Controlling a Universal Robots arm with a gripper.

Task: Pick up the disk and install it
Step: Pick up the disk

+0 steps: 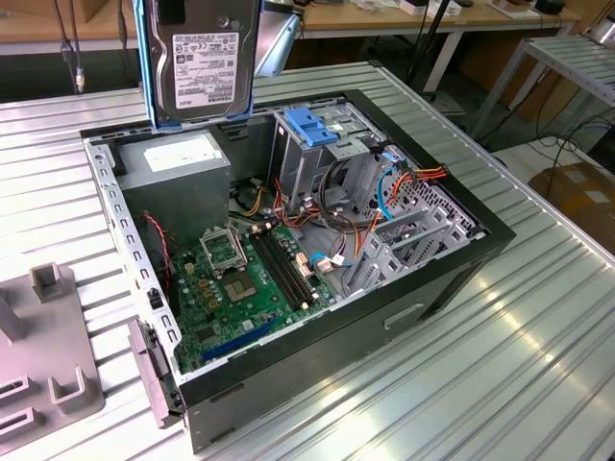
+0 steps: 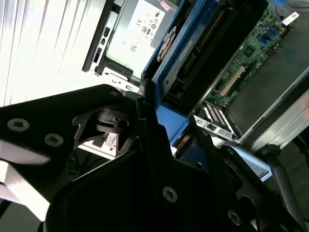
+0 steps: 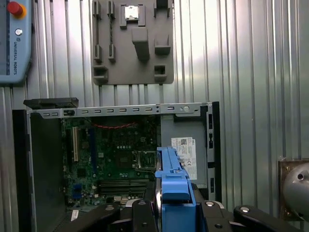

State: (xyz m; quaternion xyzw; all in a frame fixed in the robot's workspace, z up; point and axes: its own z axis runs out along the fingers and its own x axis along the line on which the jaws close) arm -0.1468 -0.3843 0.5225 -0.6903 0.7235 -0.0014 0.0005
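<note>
One slip matters most. In the exterior view the disk [image 1: 204, 62] hangs upright above the computer case [image 1: 413, 317], over the corner that holds the power supply [image 1: 178, 163]. We judge that a weak hold would drop it onto that supply or onto the motherboard [image 1: 240, 288] lying flat inside the case. A tilted entry could jam it against the drive cage [image 1: 322, 158] or snag the cables [image 1: 404, 182] packed inside the case beside it.

In the second wrist view the gripper [image 2: 164, 121] is clamped on the disk [image 2: 193, 53] by its blue rail. How deep the fingers bite is hard to judge there.

In the first wrist view the disk [image 3: 171, 169] sits between the gripper's [image 3: 176, 203] fingers above the open case [image 3: 120, 110], which holds the motherboard [image 3: 116, 150] and power supply [image 3: 186, 154].
</note>
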